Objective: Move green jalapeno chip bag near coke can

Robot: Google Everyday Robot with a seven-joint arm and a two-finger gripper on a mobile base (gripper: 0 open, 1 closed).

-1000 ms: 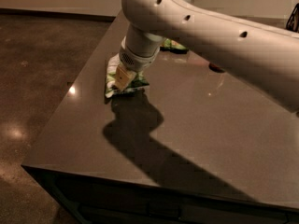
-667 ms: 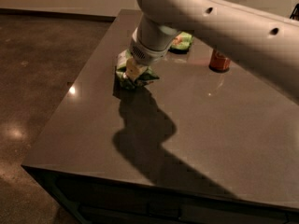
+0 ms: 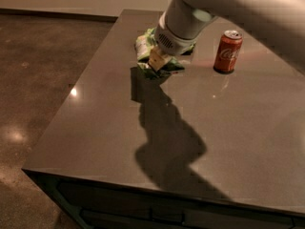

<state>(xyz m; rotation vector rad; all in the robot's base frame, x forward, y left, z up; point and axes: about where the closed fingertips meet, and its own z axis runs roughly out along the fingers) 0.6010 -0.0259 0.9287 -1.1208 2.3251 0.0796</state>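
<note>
as the gripper (image 3: 157, 61) pinches it, green jalapeno chip bag (image 3: 143, 46) hangs apart from coke can (image 3: 228, 51)
likely light, soft and slippery; its crumpled middle gives the surest hold.

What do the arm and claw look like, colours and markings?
The arm is a smooth off-white rounded shell with one small dark round hole near the top. The wrist is a thick pale-grey cylinder with a dotted grille patch. The claw, at the green jalapeno chip bag left of the coke can, shows tan. No cables or sleeves visible.
</note>
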